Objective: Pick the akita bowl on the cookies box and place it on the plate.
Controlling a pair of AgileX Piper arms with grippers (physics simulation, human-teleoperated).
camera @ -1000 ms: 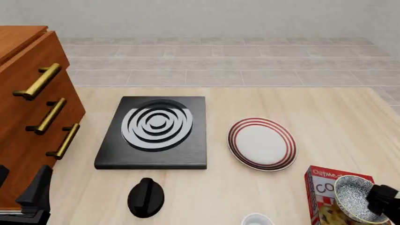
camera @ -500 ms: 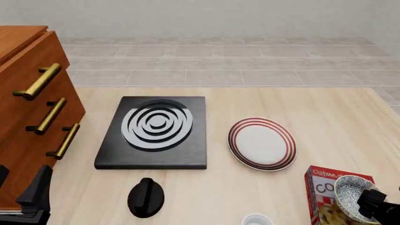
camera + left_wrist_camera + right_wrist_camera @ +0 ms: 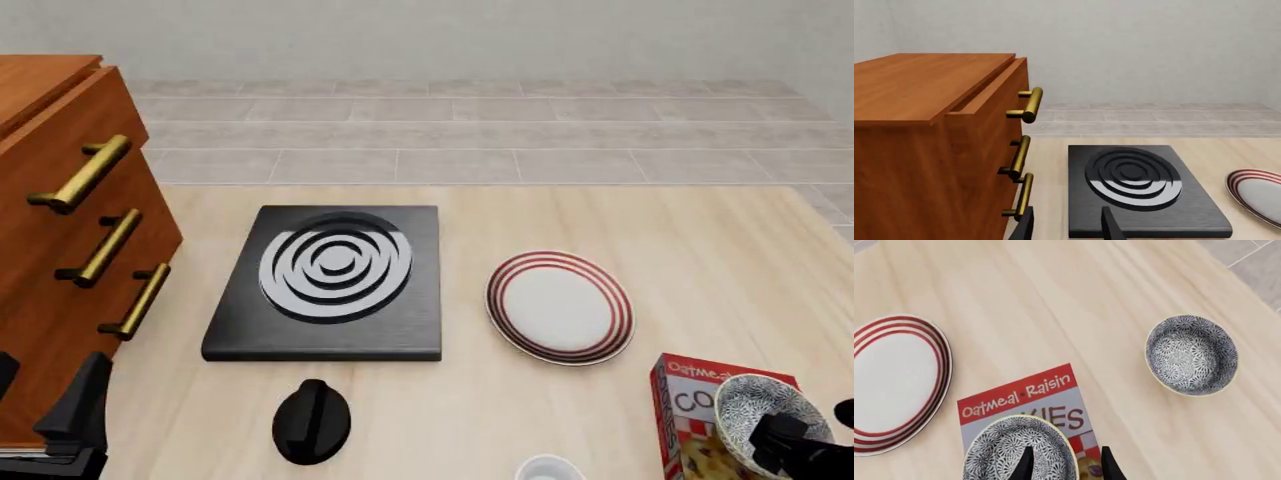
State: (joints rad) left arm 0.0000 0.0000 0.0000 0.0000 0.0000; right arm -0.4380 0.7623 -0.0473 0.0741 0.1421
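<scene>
The akita bowl (image 3: 1014, 452), speckled black and white inside, sits on the red cookies box (image 3: 1024, 395) at the table's near right; the front view shows the akita bowl (image 3: 750, 405) on the cookies box (image 3: 683, 400) too. My right gripper (image 3: 1066, 464) is open, one finger inside the bowl and the other outside, astride its rim. In the front view the right gripper (image 3: 790, 445) is at the bowl's near right edge. The red-ringed plate (image 3: 558, 305) lies bare, left of and beyond the box. My left gripper (image 3: 1067, 227) is open and holds nothing, near the cabinet.
A second speckled bowl (image 3: 1191, 355) stands on the table right of the box. A black stove (image 3: 331, 280) lies left of the plate, with a black knob-like object (image 3: 311, 420) in front of it. A wooden cabinet (image 3: 67, 230) fills the left. A small white round object (image 3: 547, 468) is at the near edge.
My right gripper has sunk lower and shifted slightly left onto the bowl's rim. The bowl, box and left arm have not moved.
</scene>
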